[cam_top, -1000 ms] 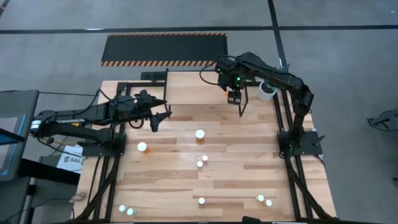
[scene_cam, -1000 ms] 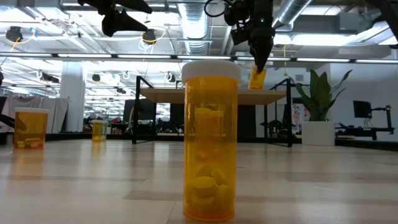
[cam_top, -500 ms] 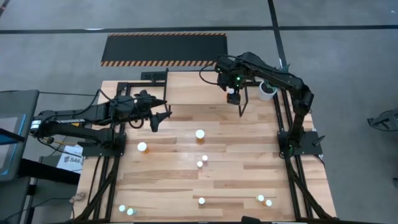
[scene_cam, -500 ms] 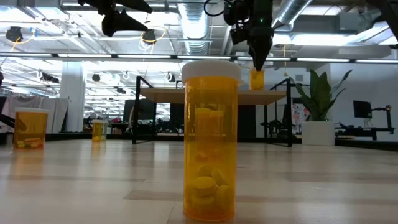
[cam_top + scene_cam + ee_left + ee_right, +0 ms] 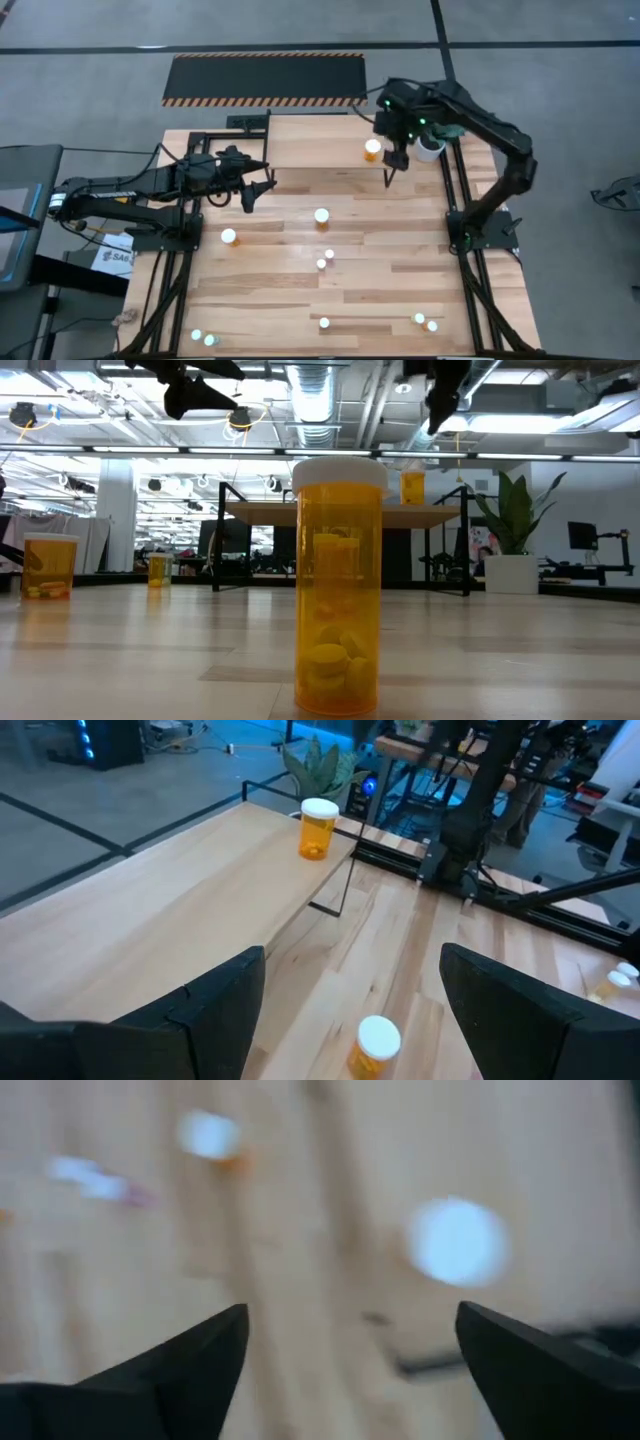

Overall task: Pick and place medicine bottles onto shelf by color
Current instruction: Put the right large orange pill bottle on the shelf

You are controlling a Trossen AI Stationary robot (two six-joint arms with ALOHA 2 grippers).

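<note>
An orange medicine bottle (image 5: 372,150) with a white cap stands upright on its base on the shelf (image 5: 320,145), near the shelf's right end; it also shows in the low view (image 5: 412,487) and the left wrist view (image 5: 318,828). My right gripper (image 5: 397,160) hangs open just right of it and higher, touching nothing; its own view is blurred, with a white cap (image 5: 458,1240) below the open fingers. My left gripper (image 5: 262,185) waits open above the table's left part. Several more bottles stand on the table, one at the centre (image 5: 321,215).
A white pot (image 5: 430,146) with a plant (image 5: 510,510) stands by the far right corner, close to my right gripper. Bottles stand scattered at mid-table (image 5: 229,237) and along the near edge (image 5: 324,323). One large orange bottle (image 5: 337,585) stands right before the low camera.
My right gripper held the orange bottle tilted over the shelf, set it upright on the shelf top and let go. It has then risen and swung toward the table's right edge. The bottle stays standing on the shelf.
</note>
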